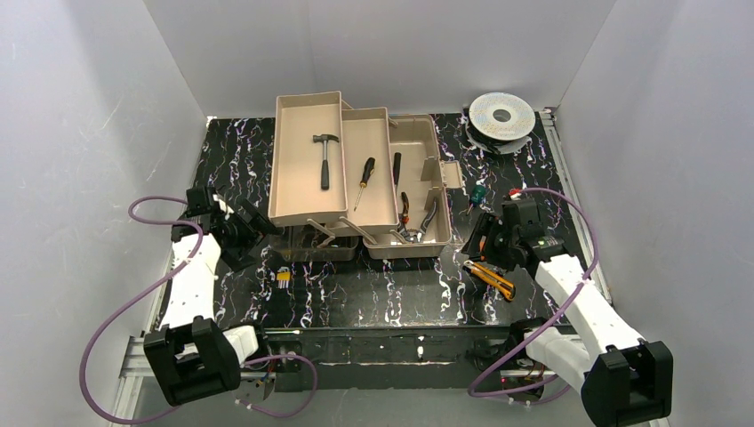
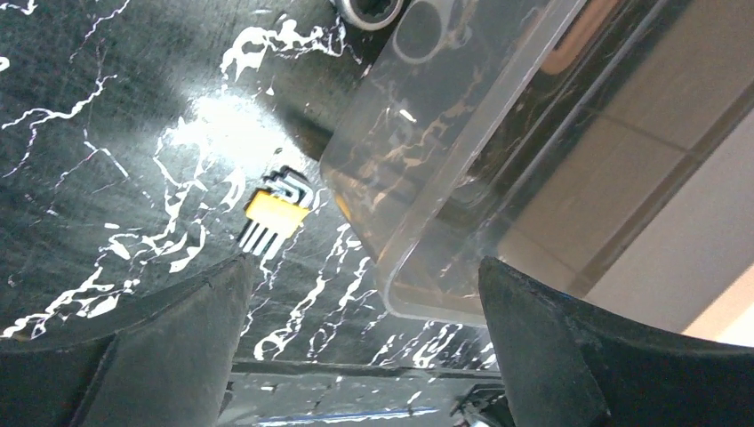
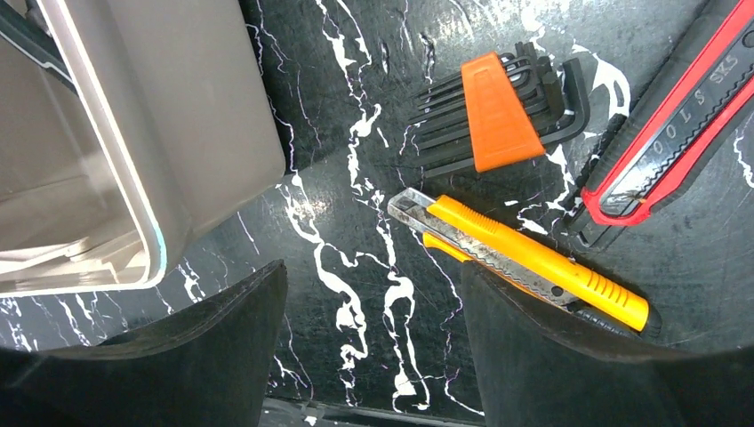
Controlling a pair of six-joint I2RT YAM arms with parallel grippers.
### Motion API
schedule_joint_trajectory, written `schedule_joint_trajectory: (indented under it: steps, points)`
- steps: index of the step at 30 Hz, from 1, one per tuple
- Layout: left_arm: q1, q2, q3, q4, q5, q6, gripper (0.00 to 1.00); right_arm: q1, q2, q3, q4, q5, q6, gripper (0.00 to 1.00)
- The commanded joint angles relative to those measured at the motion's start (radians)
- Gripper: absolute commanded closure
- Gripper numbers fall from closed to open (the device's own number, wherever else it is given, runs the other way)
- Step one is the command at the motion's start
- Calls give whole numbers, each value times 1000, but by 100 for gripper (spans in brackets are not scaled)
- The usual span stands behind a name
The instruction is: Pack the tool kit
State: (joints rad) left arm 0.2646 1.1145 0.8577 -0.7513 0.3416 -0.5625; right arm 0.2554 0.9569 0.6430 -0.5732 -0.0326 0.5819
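The tan toolbox (image 1: pixel 418 187) stands open, its trays (image 1: pixel 307 165) fanned out to the left. A hammer (image 1: pixel 325 158), a screwdriver (image 1: pixel 364 182) and orange pliers (image 1: pixel 405 210) lie in it. Its translucent lid (image 1: pixel 316 245) lies in front, and it also shows in the left wrist view (image 2: pixel 445 151). My left gripper (image 1: pixel 253 233) is open and empty beside the lid's left end (image 2: pixel 364 356). The yellow knife (image 1: pixel 489 277) lies on the mat. My right gripper (image 1: pixel 485 242) hovers open and empty (image 3: pixel 373 356), with the knife (image 3: pixel 533 258) by its right finger.
An orange hex-key set (image 3: pixel 498 111) and a red-black cutter (image 3: pixel 667 124) lie past the knife. A small yellow hex-key set (image 1: pixel 283 277) lies on the mat near the lid (image 2: pixel 271 213). A green-handled tool (image 1: pixel 477 196) and a silver spool (image 1: pixel 502 116) lie right of the box.
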Motion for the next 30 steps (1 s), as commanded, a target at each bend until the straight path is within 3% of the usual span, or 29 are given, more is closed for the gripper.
schedule_joint_trajectory:
  steps: [1, 10, 16, 20, 26, 30]
  points:
    - [-51, -37, 12, -57, -61, 7, 2, 3, 33, 6, 40, 9, -42, 22]
    - [-84, 8, 7, -39, -59, 1, 2, 89, 271, 111, -33, 182, -60, 30]
    - [-87, 18, 14, -39, -49, 11, 2, 141, 332, 121, -32, 205, -52, 30]
    - [-85, 19, 11, -28, -7, 24, 2, 148, 380, 124, -3, 178, -46, 30]
    - [-87, 16, 13, -29, -6, 30, 2, 150, 400, 129, 112, -3, -2, 31]
    - [-85, 13, 15, -29, -12, 30, 2, 150, 370, 161, 111, 3, -7, 31]
